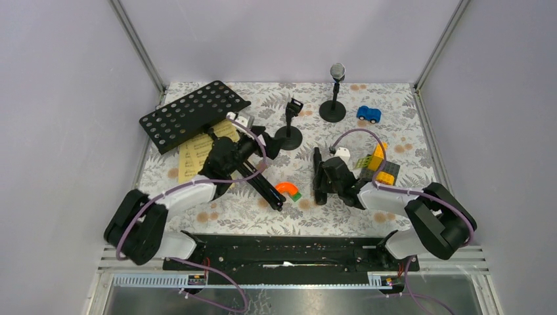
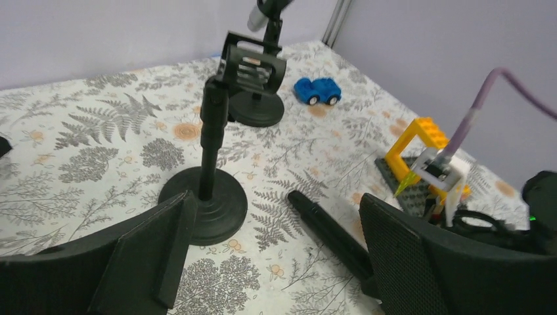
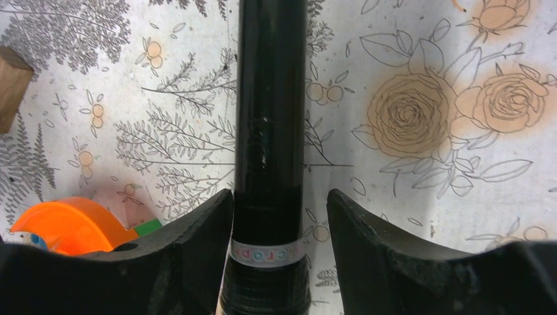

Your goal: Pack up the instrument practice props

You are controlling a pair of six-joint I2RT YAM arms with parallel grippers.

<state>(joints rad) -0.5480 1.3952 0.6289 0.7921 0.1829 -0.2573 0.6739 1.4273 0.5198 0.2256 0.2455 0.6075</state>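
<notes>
Black mic [image 3: 270, 131] flat on desk [image 3: 427, 230], inside open right claw [image 3: 279, 197], axis running straight ahead; left claw [image 2: 276, 207] wide, empty.

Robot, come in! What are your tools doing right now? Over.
Left tool open, empty, facing the empty mic holder. Right tool open, straddling the black microphone lying flat. Orange block close beside it. Over.

My right hand [image 3: 279, 197] is straddling the microphone [image 3: 270, 98], which is lying on the table [image 3: 460, 230] and running forward between my fingers. The curved block [image 3: 72, 223] is sitting just left of that hand. Just ahead of my left hand [image 2: 277, 200] a mic holder [image 2: 209, 131] is standing, a second holder [image 2: 256, 108] behind it, the toy car [image 2: 317, 90] right of that.
</notes>
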